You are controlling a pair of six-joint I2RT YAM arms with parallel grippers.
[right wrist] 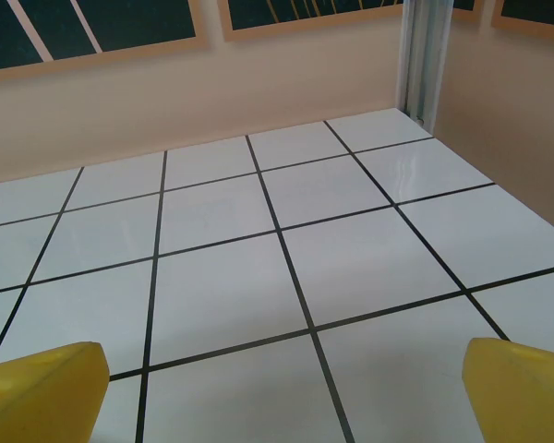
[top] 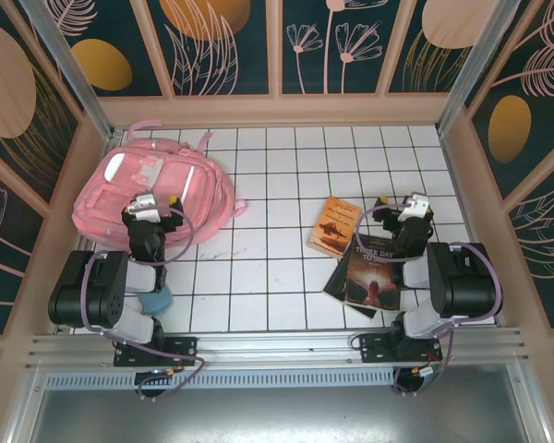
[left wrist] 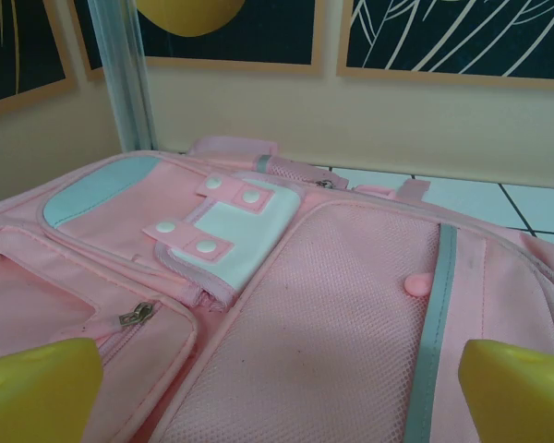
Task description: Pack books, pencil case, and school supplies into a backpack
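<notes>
— Two grippers, both spread wide and empty: left gripper [top: 157, 205] hovering over the front pockets [left wrist: 332, 332] of the backpack [top: 189, 175], right gripper [top: 399, 208] well right of the backpack, above bare tile [right wrist: 212, 305].
— And the books?
— Flat on the tile, well right of the backpack: orange-brown book [top: 333, 226] and dark book [top: 371, 272], close together beside the right gripper.
— Risk?
— Likely pinching just a thin cover and fanning pages. No open zip seen, so possibly nowhere to put them.

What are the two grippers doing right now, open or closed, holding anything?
Left gripper: open, empty, over the backpack.
Right gripper: open, empty, above the tiled table.
</notes>
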